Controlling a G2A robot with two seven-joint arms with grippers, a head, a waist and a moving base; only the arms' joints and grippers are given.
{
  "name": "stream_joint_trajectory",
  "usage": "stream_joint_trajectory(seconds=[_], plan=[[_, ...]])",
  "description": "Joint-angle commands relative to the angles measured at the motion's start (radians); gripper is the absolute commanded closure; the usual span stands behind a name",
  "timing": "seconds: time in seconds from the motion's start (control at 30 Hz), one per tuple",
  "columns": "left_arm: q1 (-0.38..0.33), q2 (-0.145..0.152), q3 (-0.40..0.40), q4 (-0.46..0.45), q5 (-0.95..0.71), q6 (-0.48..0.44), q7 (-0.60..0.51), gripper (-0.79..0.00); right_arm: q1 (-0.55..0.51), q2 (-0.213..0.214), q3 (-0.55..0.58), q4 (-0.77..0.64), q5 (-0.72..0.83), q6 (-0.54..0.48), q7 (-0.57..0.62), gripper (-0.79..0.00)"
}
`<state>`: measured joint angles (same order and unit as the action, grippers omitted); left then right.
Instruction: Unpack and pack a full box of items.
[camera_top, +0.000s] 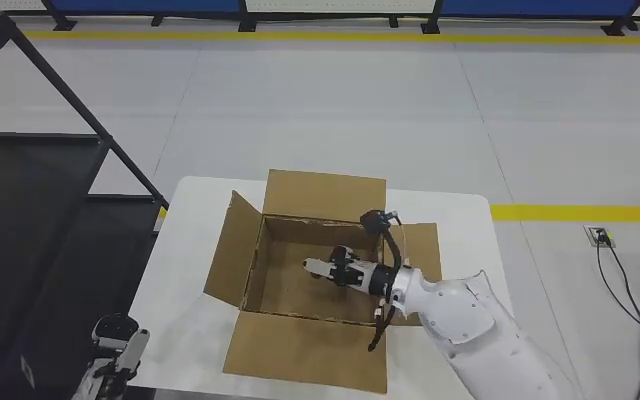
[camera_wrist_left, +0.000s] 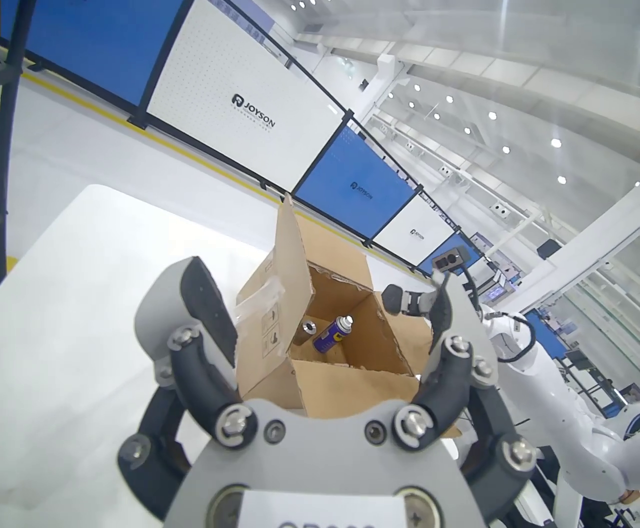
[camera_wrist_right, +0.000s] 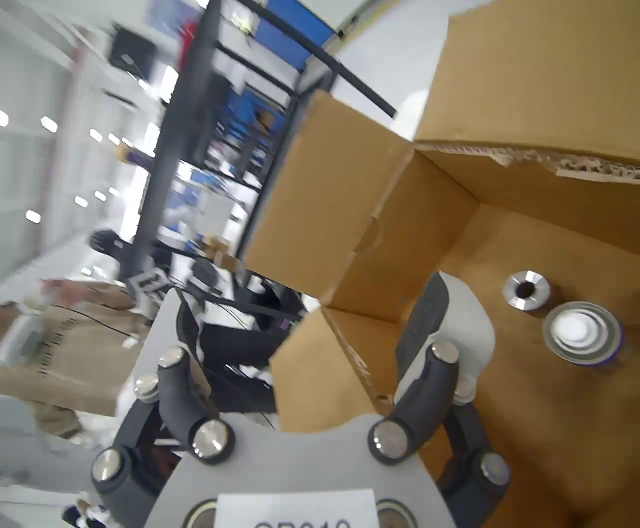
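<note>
**Box open on table: two items inside, both grippers empty**

Count: one box (camera_top: 325, 195), one can (camera_wrist_left: 332, 334), one metal cylinder (camera_wrist_left: 307, 327), two grippers.

Box: it stands on the white table (camera_top: 190, 300) with all four flaps folded outward. The interior is open from above.

Contents: both items rest on the box floor. The can is blue with a white cap. The right wrist view looks at its round metal top. The cylinder is short and silver, with a hole through its centre. It sits just beside the can. Whether the two touch cannot be told.

Right gripper (camera_wrist_right: 310, 300): the arm enters over the box's near-right corner, and the top view places the gripper inside the box, above the floor. Its jaws are spread wide with nothing between them. The can and cylinder lie beyond its fingertips, apart from them.

Left gripper (camera_wrist_left: 320, 285): it is outside the box, well off the near-left corner, by the table's edge, and faces the box. Its jaws are spread wide and hold nothing.
</note>
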<state>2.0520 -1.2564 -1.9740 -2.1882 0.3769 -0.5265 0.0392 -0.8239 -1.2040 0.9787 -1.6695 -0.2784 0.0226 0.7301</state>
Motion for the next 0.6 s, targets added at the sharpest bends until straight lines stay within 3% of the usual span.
stream_joint_trajectory(seconds=[0.0, 0.23, 0.57], plan=[[-0.004, 0.0, -0.012, 0.009, -0.056, 0.002, -0.016, -0.785, 0.062, -0.006, -0.071, 0.011, -0.19, 0.104, 0.06, -0.785], [0.01, 0.006, -0.108, 0.05, -0.278, -0.05, -0.11, -0.785, 0.238, -0.063, -0.256, 0.135, -0.42, 0.349, 0.17, -0.785], [0.024, 0.004, -0.156, 0.06, -0.39, -0.073, -0.187, -0.785, 0.388, -0.143, -0.397, 0.324, -0.501, 0.468, 0.347, -0.785]])
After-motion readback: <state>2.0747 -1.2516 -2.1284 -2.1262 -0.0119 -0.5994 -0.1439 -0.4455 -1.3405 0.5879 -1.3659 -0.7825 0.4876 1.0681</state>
